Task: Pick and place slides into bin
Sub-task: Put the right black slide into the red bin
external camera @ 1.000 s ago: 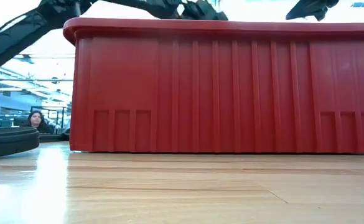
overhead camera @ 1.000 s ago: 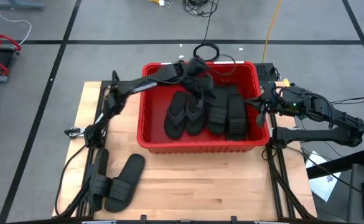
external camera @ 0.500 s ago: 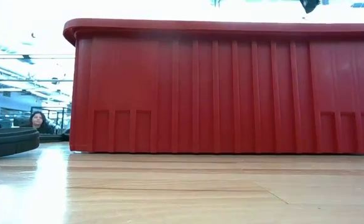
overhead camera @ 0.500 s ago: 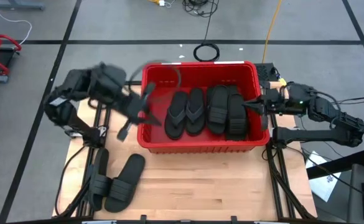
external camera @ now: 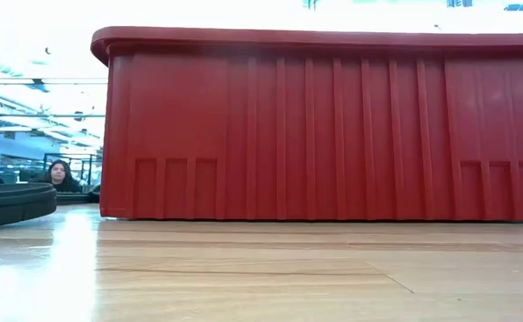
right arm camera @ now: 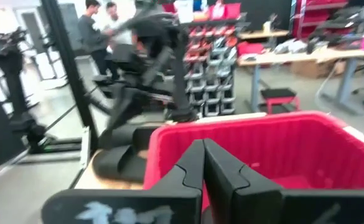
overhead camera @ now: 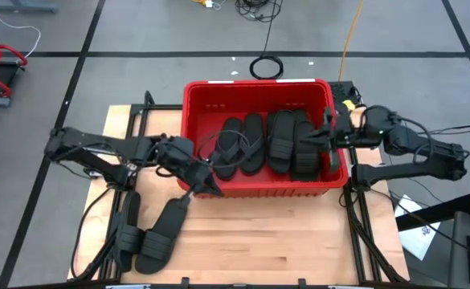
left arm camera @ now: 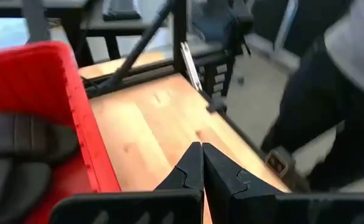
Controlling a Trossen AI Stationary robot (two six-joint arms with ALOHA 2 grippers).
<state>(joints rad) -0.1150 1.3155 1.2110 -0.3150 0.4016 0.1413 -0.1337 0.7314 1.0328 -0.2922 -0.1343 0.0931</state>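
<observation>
Rubber slides [overhead camera: 156, 237] at seven o'clock: light, bendy, best pinched by strap; left tool [overhead camera: 205, 185] pressed together, empty

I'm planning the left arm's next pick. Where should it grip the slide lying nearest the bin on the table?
Probably the wide strap of the slide, taken from above: it lies flat, sole down, and the strap arches off the footbed. The left gripper, fingers shut, is above it by the bin.

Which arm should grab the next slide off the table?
Left. The left gripper, shut and empty, hangs near the two slides lying on the table's left front. The right gripper is over the bin's right wall, far from them.
</observation>
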